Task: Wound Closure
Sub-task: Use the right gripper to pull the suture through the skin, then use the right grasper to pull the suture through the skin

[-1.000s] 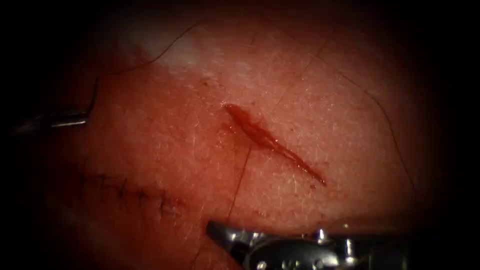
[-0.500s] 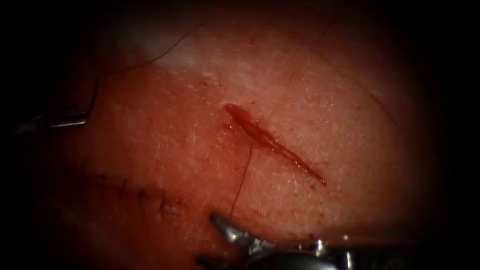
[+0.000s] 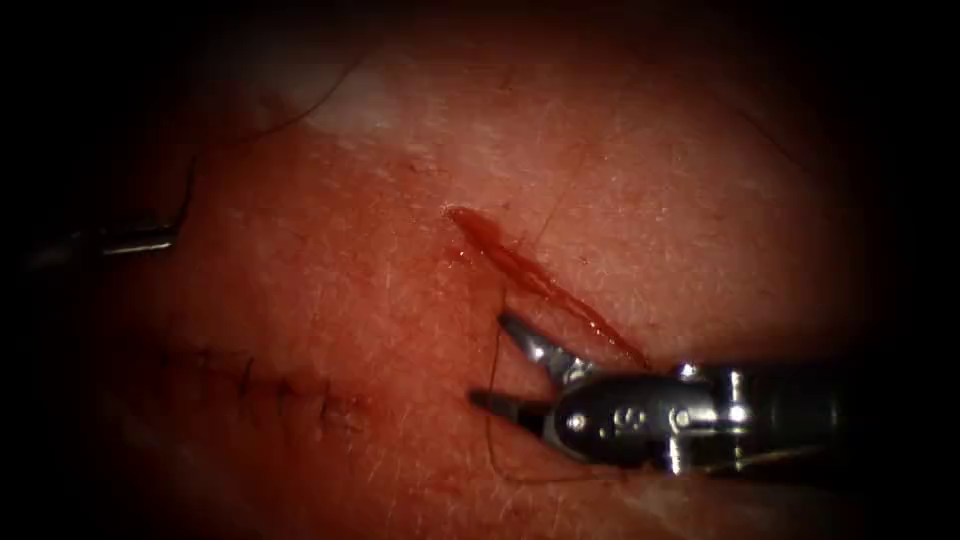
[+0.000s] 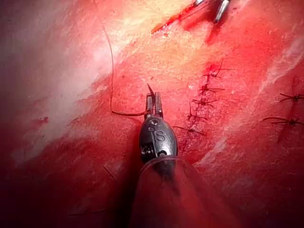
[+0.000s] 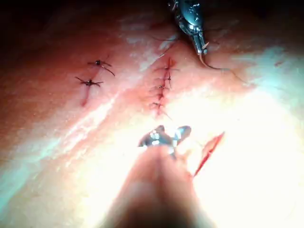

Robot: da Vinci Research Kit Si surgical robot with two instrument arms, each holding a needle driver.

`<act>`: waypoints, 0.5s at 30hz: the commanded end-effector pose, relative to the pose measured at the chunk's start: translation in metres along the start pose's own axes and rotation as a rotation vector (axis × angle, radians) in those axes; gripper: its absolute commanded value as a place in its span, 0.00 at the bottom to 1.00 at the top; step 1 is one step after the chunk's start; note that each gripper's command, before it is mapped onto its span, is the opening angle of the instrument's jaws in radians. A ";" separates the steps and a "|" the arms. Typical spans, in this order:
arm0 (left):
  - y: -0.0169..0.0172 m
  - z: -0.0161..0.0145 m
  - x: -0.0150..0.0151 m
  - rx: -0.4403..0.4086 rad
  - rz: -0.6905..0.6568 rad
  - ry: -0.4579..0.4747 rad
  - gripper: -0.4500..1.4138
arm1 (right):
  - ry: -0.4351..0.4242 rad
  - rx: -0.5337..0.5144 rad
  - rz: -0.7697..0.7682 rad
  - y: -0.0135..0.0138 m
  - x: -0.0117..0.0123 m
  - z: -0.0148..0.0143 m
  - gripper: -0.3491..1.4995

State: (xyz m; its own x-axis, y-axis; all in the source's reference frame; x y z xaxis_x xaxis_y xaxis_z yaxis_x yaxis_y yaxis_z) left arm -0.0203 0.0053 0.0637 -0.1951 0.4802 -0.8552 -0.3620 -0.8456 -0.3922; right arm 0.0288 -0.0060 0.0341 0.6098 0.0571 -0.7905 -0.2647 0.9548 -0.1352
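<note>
Two end effectors: right (image 3: pixel 492 362) spread empty beside cut (image 3: pixel 545 285); left (image 4: pixel 153 99) clamps needle (image 4: pixel 150 90).

My right tool (image 5: pixel 164 135) hangs with jaws spread, empty, just beside the cut (image 5: pixel 207 152); farther off, my left tool (image 5: pixel 200 46) grips the needle (image 5: pixel 203 56).

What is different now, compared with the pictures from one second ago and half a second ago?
The right tool has come up from the lower edge toward the cut; its jaws are open beside the thread, left of the cut, holding nothing. The left tool stays at the far left, shut on the needle near its tip, out of the tissue. The stitched wound is unchanged.
</note>
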 end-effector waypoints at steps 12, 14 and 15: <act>0.0005 0.0006 -0.0010 -0.002 -0.008 0.000 0.00 | -0.004 0.003 -0.004 0.0005 -0.0020 0.0025 0.00; 0.0005 0.0006 -0.0010 -0.002 -0.008 0.000 0.00 | 0.002 0.015 -0.004 0.0007 -0.0020 0.0024 0.00; 0.0005 0.0006 -0.0010 -0.002 -0.008 0.000 0.00 | 0.000 0.018 -0.003 0.0008 -0.0020 0.0024 0.00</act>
State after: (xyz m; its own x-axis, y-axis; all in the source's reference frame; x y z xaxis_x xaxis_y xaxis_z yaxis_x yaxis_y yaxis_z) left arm -0.0204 0.0053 0.0639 -0.1928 0.4841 -0.8535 -0.3629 -0.8434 -0.3963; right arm 0.0287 -0.0041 0.0367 0.6113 0.0536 -0.7896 -0.2514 0.9592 -0.1295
